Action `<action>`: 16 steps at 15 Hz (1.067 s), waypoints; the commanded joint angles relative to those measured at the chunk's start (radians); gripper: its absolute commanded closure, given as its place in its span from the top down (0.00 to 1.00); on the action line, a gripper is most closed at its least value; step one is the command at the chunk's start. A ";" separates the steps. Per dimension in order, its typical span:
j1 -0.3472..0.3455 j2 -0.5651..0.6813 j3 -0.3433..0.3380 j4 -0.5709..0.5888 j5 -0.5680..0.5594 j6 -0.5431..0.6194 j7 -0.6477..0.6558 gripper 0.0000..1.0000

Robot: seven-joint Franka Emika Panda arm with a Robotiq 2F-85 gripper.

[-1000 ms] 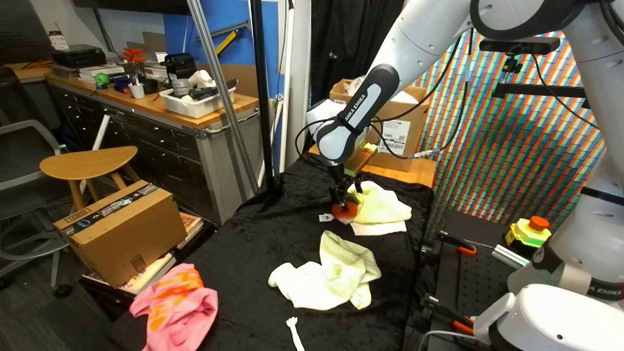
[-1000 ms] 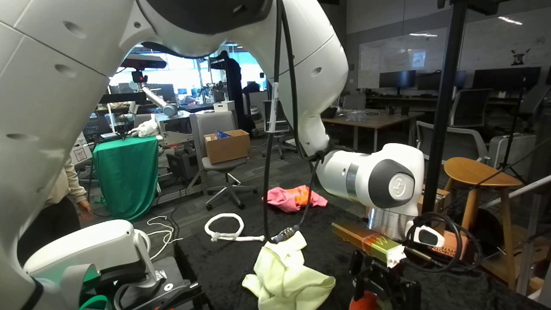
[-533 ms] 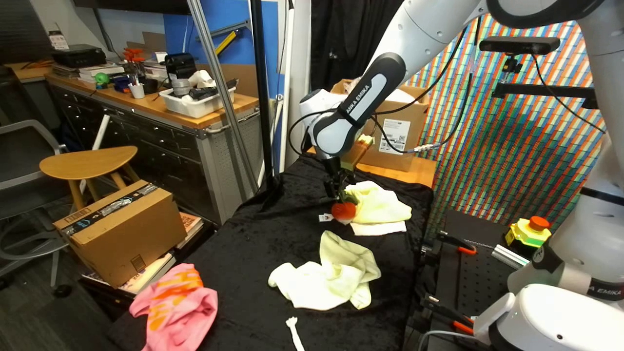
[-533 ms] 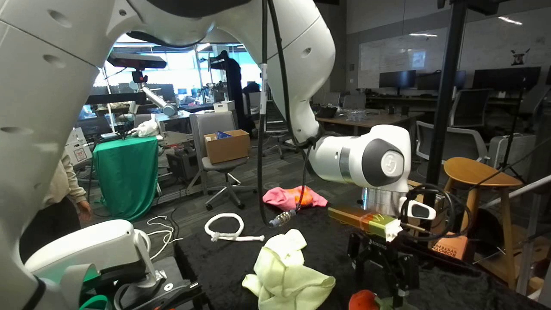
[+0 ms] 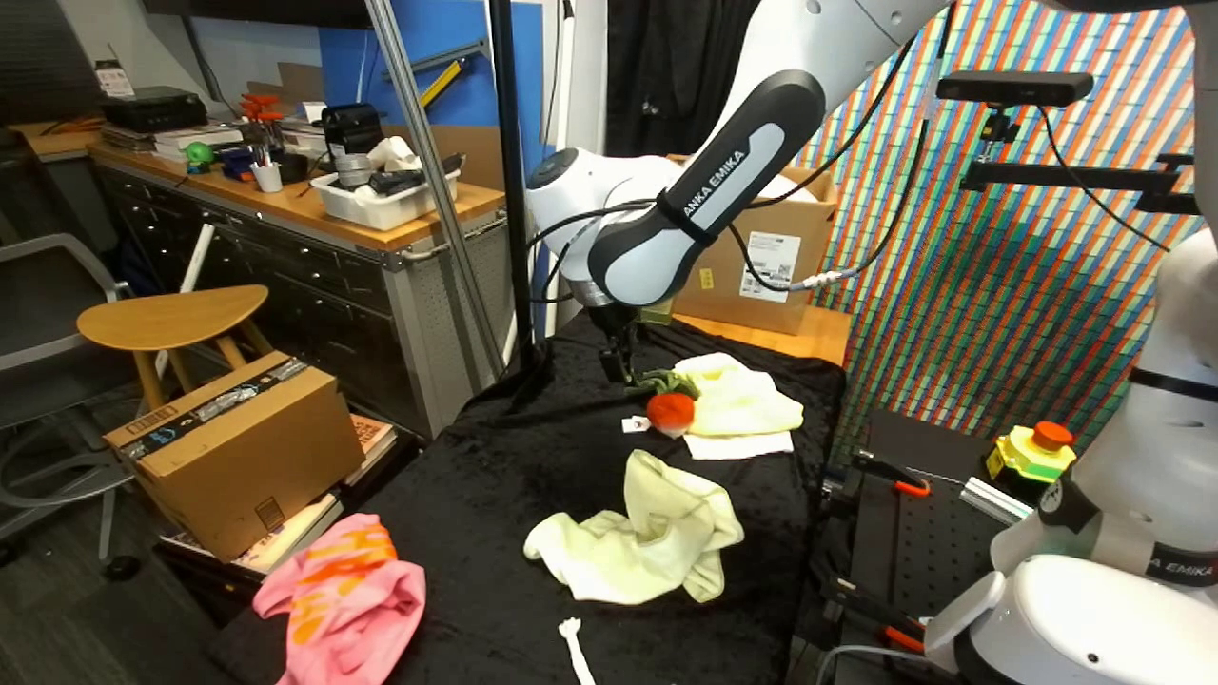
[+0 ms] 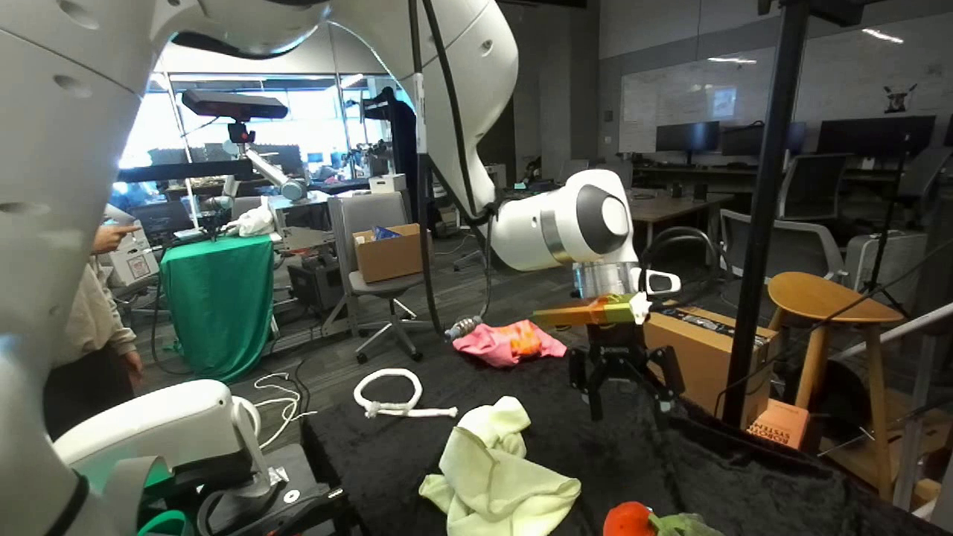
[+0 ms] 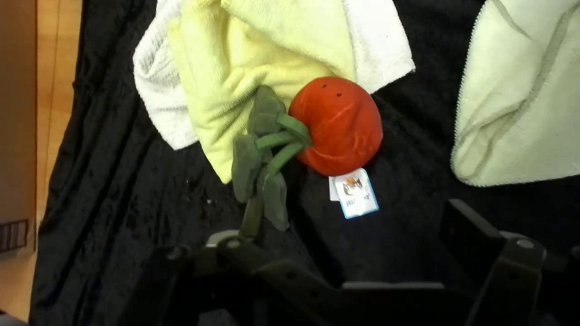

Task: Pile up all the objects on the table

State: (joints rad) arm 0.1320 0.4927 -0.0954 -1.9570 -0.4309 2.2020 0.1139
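Note:
A round red plush [image 7: 337, 127] with green leaves lies against the edge of a yellow cloth [image 5: 737, 390], partly over it in the wrist view. Beneath the yellow cloth a white cloth [image 7: 380, 40] sticks out on both sides. My gripper [image 6: 631, 406] hangs above the black table [image 5: 485, 514], apart from the plush, its jaws spread wide and nothing between them. A crumpled pale yellow-green cloth [image 5: 638, 557] sits separately, in both exterior views. Farther off, a pink-orange cloth [image 5: 347, 599] is bunched at the table's edge.
White rope [image 6: 387, 391] lies on the table near the pale cloth. A large cardboard box [image 5: 752, 257] stands behind the yellow cloth. Another box [image 5: 238, 457] and a wooden stool [image 5: 171, 319] are beyond the table's side. A black post [image 6: 767, 208] rises beside the table.
My gripper has risen from the red plush and moved off to its side, jaws still apart. The plush and the cloths stay where they were.

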 commanded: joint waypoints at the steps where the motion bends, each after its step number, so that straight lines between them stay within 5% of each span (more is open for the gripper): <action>1: 0.050 -0.030 0.043 0.031 -0.067 -0.050 -0.031 1.00; 10: 0.142 0.049 0.146 0.225 -0.105 -0.178 -0.133 1.00; 16: 0.199 0.136 0.172 0.298 -0.123 -0.096 -0.123 1.00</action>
State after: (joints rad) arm 0.3093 0.5733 0.0688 -1.7213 -0.5261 2.0781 -0.0061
